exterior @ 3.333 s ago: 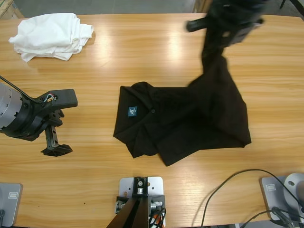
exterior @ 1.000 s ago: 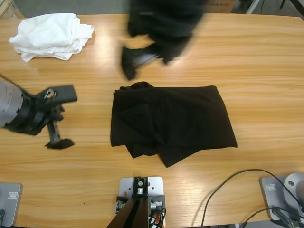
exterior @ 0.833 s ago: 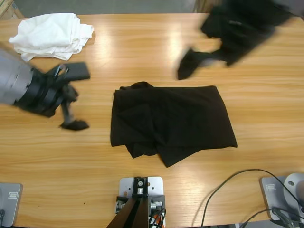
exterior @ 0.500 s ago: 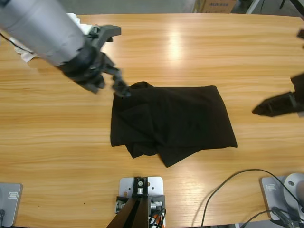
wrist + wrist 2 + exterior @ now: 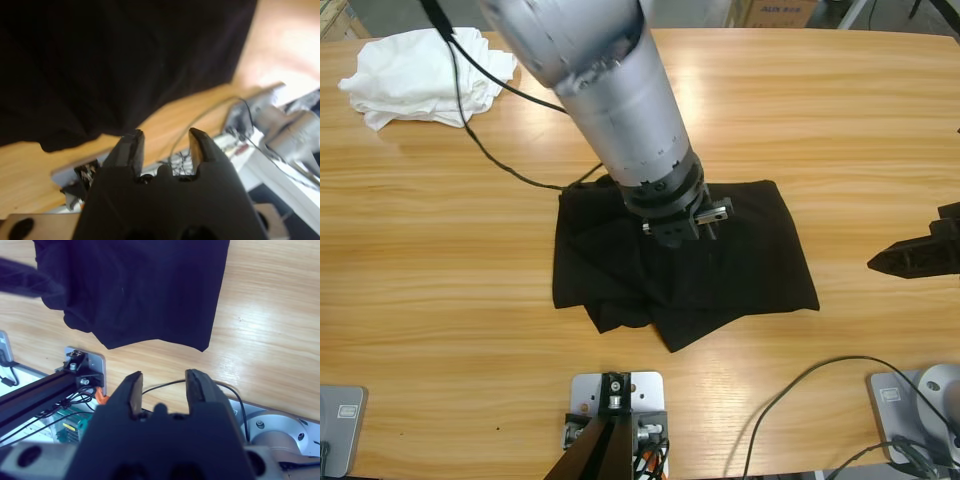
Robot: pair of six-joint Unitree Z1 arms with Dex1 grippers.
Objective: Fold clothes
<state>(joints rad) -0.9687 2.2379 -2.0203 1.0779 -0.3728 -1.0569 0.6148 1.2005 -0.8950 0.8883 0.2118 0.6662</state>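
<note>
Table (image 5: pixel 840 120): long wooden top, lengthwise grain.

Left arm (image 5: pixel 610 90): big silver body comes in from the top left and reaches down over the middle of the table, black cable trailing off it. Its wrist sits right above the shirt's upper middle. Left gripper (image 5: pixel 164 145): wrist view looks along it over black cloth toward the table's near edge. Jaws are parted by a moderate gap with nothing between them. From above the jaws are just below the wrist, and the tips are clear of the cloth.

Black shirt (image 5: pixel 740 260): lies at the table's centre, folded into a rough rectangle. Top and right edges are fairly straight; the lower left is bunched, with a flap sticking out toward the near edge. Collar and logo not visible.

White clothes (image 5: pixel 415 75): crumpled pile at the far left corner, well apart from the shirt.

Right gripper (image 5: pixel 162 385): in the top view only its black tip (image 5: pixel 915 255) shows at the right edge, clear of the shirt's right side. Jaws apart, gripping nothing; wrist view shows the shirt's edge ahead of it.
</note>
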